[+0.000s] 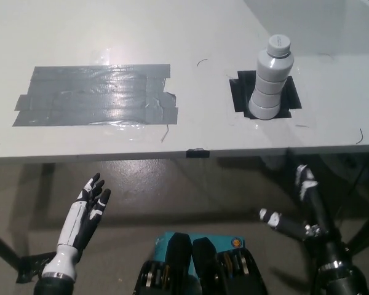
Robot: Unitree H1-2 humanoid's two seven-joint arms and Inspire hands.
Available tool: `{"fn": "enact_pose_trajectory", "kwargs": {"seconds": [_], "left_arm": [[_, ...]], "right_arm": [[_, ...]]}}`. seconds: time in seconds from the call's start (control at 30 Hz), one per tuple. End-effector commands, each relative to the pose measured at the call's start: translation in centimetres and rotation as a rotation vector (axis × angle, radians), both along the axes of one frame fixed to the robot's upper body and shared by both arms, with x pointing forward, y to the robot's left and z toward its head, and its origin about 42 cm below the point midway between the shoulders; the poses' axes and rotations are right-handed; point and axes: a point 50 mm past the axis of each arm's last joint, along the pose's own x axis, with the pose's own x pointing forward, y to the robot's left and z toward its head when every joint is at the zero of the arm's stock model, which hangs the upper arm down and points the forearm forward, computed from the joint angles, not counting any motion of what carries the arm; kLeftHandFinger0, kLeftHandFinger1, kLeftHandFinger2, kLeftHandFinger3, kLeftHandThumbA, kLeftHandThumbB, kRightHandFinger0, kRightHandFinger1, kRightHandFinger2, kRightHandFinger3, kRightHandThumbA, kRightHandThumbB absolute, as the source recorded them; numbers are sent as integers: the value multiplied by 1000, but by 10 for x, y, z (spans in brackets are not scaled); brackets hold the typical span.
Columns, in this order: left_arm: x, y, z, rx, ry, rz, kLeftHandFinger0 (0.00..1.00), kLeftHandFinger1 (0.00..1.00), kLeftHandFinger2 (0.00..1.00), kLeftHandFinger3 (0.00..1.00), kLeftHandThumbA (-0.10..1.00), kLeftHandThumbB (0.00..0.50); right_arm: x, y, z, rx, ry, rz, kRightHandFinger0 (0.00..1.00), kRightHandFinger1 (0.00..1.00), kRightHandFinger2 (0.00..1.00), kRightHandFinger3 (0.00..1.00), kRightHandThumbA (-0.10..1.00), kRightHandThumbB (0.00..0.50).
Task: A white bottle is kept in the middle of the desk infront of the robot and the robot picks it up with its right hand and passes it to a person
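the right hand sits at the near right, by the near edge of the desk, and it holds nothing. its dark fingers with pale tips are spread well apart: one reaches forward toward the near desk edge, another sticks out to the left. the black arm behind it rises from the near right corner, angled up and slightly left. nothing is touching this hand.

the left hand rests at the near left, below the desk edge and off the desk. its dark palm faces to the right, its fingers are straight and slightly fanned, and it is empty. its forearm runs down to the near left corner.

the white bottle stands upright on the desk, right of the middle, on a patch of black tape whose edges show on both sides of its base. its ribbed body narrows to a screw cap at the far end. it is well apart from both hands, and sits farther away than the right hand and a little to the left of it, with the near desk edge between them.

to the left on the desk lies a broad patch of grey tape, in overlapping strips, shiny with glare. a small dark tab sits on the near edge of the desk around its middle. the space right around the bottle is open desk surface.
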Motion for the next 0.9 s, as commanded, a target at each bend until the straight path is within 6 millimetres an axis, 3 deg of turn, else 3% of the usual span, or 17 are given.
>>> {"fn": "enact_pose_trajectory", "kwargs": {"seconds": [0.0,0.03,0.1,0.2,0.37,0.4,0.47,0.5,0.53,0.6,0.77,0.87], "left_arm": [[9,0,15,25,-86,-3,1000,1000,1000,1000,930,24],[9,1,14,24,-90,-5,1000,1000,1000,1000,928,23],[8,1,13,17,-87,-3,1000,1000,1000,1000,923,35],[8,1,13,20,-81,-1,1000,1000,1000,1000,932,34],[8,0,14,16,-88,-1,1000,1000,1000,1000,911,19],[8,0,14,17,-88,-1,1000,1000,1000,1000,911,19],[10,1,16,25,-99,-2,1000,1000,1000,1000,923,15],[11,1,16,24,-99,-3,1000,1000,1000,1000,932,31],[12,0,17,23,-99,-6,1000,1000,1000,1000,949,33],[12,-1,18,12,-97,-9,1000,1000,1000,1000,941,39],[13,-2,19,8,-95,-11,1000,1000,1000,1000,923,37],[14,-1,19,8,-100,-12,1000,1000,1000,1000,923,69]], "right_arm": [[12,-4,74,42,-295,-121,1000,1000,1000,1000,1000,262],[15,-6,83,45,-322,-137,1000,1000,1000,1000,1000,253],[31,-13,106,36,-352,-165,1000,1000,1000,1000,1000,291],[46,-17,120,33,-335,-162,1000,1000,1000,1000,1000,314],[92,-21,149,91,-265,-148,1000,1000,1000,1000,972,344],[93,-21,150,93,-262,-149,1000,1000,1000,1000,970,344],[117,-21,155,114,-223,-158,1000,1000,1000,1000,978,370],[124,-21,156,112,-207,-160,1000,1000,1000,1000,973,325],[130,-22,158,112,-192,-162,1000,1000,1000,1000,991,369],[153,-22,161,135,-147,-138,1000,1000,1000,1000,933,346],[175,-16,151,151,-57,-107,1000,1000,1000,1000,972,363],[181,-7,146,116,-24,-97,1000,1000,1000,1000,1000,369]]}}
